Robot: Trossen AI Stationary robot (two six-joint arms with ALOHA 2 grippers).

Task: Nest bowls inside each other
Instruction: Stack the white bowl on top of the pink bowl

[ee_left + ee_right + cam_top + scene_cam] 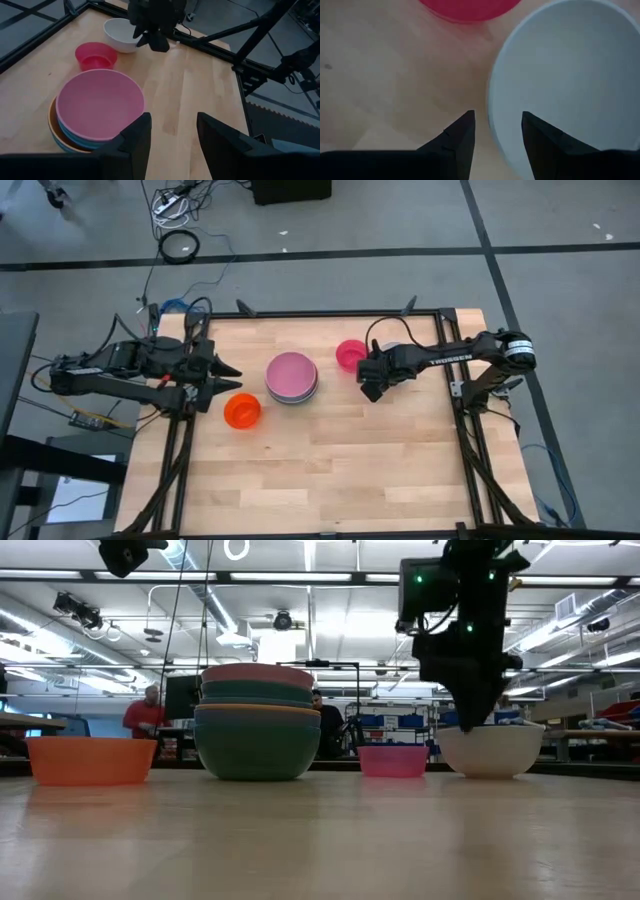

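A stack of bowls (292,377) with a pink one on top stands mid-table. A small orange bowl (241,411) sits near its left, and a small magenta bowl (350,355) sits at its far right. A white bowl (570,75) rests on its base beside the magenta one (467,7). My right gripper (497,125) is open and points down over the white bowl's near rim, one finger on either side of it; I see no touch. My left gripper (172,135) is open, raised at the table's left, facing the stack (100,105).
The black frame rails (455,395) run along the table's left, right and far sides. Bare wood (330,470) fills the near half of the table. In the low view, people and shelving show in the room beyond.
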